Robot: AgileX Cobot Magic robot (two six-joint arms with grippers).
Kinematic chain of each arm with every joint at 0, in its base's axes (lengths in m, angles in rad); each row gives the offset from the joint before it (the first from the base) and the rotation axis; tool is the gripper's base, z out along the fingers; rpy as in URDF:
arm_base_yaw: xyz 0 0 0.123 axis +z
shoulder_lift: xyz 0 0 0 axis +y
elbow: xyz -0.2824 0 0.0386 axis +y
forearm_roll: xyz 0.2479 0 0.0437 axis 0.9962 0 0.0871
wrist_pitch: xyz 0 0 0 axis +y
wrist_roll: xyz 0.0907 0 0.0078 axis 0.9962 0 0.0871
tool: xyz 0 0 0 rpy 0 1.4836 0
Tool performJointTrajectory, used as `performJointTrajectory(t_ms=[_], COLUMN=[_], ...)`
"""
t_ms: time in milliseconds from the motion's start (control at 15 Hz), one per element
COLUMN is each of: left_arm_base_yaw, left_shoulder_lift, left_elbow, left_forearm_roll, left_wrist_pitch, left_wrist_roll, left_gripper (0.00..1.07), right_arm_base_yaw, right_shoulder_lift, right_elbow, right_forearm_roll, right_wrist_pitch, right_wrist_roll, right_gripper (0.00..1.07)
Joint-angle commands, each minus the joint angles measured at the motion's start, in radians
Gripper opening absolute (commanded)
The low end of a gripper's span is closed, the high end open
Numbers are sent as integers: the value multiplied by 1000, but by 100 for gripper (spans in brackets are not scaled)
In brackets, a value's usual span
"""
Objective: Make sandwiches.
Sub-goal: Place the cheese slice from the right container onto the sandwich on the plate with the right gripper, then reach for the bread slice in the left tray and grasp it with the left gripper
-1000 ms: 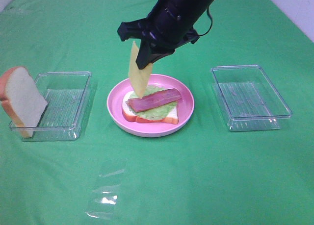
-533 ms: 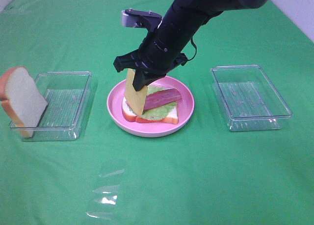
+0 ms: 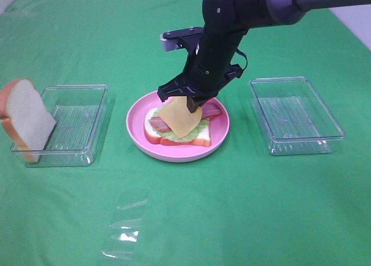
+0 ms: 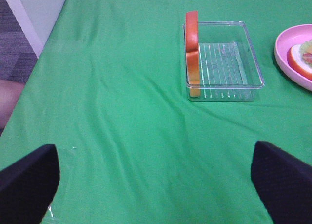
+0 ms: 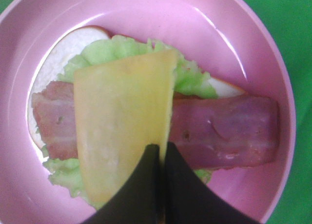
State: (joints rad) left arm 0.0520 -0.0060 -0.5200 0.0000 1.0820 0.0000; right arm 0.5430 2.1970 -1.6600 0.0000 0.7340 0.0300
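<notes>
The sandwich (image 3: 177,133) is being assembled on the pink plate (image 3: 174,155), which is standing on the green cloth (image 3: 243,208) between two clear trays. A bottom bread slice (image 3: 186,142) is lying flat on the plate, and it is being covered by a lettuce leaf (image 3: 201,127) and a bacon strip (image 3: 156,124) laid across it.

A yellow cheese slice (image 3: 179,119) is being gripped at one edge by the right gripper (image 3: 193,107). In the right wrist view the gripper's (image 5: 159,153) dark fingers (image 5: 181,185) are being pressed tightly together on that edge, with no gap showing between them. The cheese (image 5: 122,121) is being draped over the bacon (image 5: 224,131) and lettuce (image 5: 122,49), and its free end appears to be resting on the stack, though contact cannot be confirmed from these angles.

A second bread slice (image 3: 26,118) is being propped upright against the outer end of the left tray (image 3: 75,87); in the left wrist view it (image 4: 192,48) is seen edge-on against the tray wall (image 4: 222,23). The right tray (image 3: 290,79) is standing just beside the plate.

The left gripper (image 4: 155,151) is being held well apart from the plate, above bare cloth, with its fingers (image 4: 29,180) spread fully wide and nothing being held between them.
</notes>
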Motion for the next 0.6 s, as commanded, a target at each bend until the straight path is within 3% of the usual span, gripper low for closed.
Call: performJointTrajectory(t_ms=[67, 200, 333, 400, 600], left_arm_base_yaw=[2, 2, 2, 2, 2], left_shoulder_lift=[-15, -15, -15, -15, -15], left_elbow=[3, 3, 3, 3, 3], left_forearm_roll=[0, 0, 0, 0, 0], left_wrist_pitch=[-7, -7, -7, -7, -7], left_wrist_roll=[0, 0, 0, 0, 0], left_gripper=[100, 100, 100, 100, 100], right_arm_base_yaw=[-1, -1, -1, -1, -1], right_shoulder_lift=[3, 3, -1, -1, -22], right_elbow=[5, 5, 5, -7, -111], right_forearm_roll=[-6, -7, -7, -8, -21], right_wrist_pitch=[-11, -8, 11, 36, 214], right_wrist_roll=[22, 14, -24, -30, -30], right_gripper=[4, 27, 81, 100, 98])
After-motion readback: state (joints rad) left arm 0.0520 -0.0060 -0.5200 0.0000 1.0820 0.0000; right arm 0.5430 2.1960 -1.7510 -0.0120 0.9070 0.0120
